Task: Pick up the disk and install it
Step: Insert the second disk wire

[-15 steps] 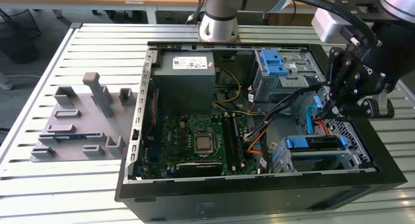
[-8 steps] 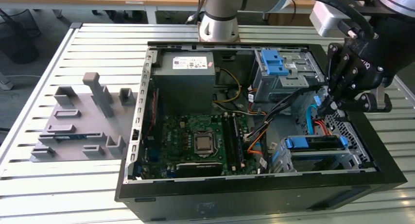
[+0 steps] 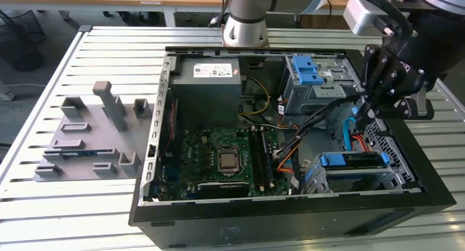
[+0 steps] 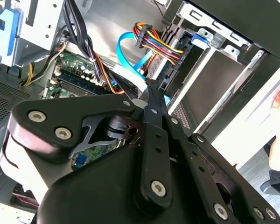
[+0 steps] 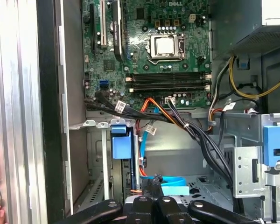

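On the slatted tabletop, well off toward the exterior view's left from the claw, sits a grey fixture plate with upright blocks. The open computer case lies beside it, its motherboard and grey power supply exposed. The disk, in its blue carrier frame, sits in the drive bay at the case's near corner, just below the claw and apart from it. The claw hangs over the blue data cable, its fingers drawn together, pinching the cable. In the first wrist view the blue carrier stands beyond the fingertips.
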{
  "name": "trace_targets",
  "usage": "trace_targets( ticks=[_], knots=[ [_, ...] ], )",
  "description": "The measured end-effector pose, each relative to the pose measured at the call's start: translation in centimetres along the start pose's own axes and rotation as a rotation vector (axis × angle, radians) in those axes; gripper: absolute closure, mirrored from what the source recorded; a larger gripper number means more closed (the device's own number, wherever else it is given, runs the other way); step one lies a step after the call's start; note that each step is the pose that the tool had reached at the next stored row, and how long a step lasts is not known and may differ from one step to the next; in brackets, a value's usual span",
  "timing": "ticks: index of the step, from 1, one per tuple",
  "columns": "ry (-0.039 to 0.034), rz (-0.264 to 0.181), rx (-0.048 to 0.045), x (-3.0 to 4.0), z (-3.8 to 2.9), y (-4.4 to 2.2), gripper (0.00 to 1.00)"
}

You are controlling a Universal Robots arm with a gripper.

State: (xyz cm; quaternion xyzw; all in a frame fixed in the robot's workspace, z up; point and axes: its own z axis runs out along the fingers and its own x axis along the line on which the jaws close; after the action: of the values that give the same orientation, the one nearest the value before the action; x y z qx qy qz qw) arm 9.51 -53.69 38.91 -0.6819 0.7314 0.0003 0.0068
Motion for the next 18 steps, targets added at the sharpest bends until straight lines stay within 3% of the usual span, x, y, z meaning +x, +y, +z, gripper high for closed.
trace_targets(
  ticks=[7, 9, 10, 11, 16, 17, 18],
  knots=[
    [0.0041, 0.000, 0.0003, -0.48, 0.06, 0.09, 0.89],
    [0.0127, 0.000, 0.0009, -0.62, 0.20, 0.10, 0.89],
    [0.0195, -0.001, 0.0014, -0.67, 0.28, 0.10, 0.82],
    [0.0251, -0.001, 0.0017, -0.71, 0.34, 0.11, 0.82],
    [0.0363, -0.001, 0.0025, -0.86, 0.60, 0.12, 0.81],
    [0.0382, -0.001, 0.0027, -0.89, 0.65, 0.12, 0.75],
    [0.0397, -0.001, 0.0028, -0.91, 0.69, 0.12, 0.75]
  ],
)
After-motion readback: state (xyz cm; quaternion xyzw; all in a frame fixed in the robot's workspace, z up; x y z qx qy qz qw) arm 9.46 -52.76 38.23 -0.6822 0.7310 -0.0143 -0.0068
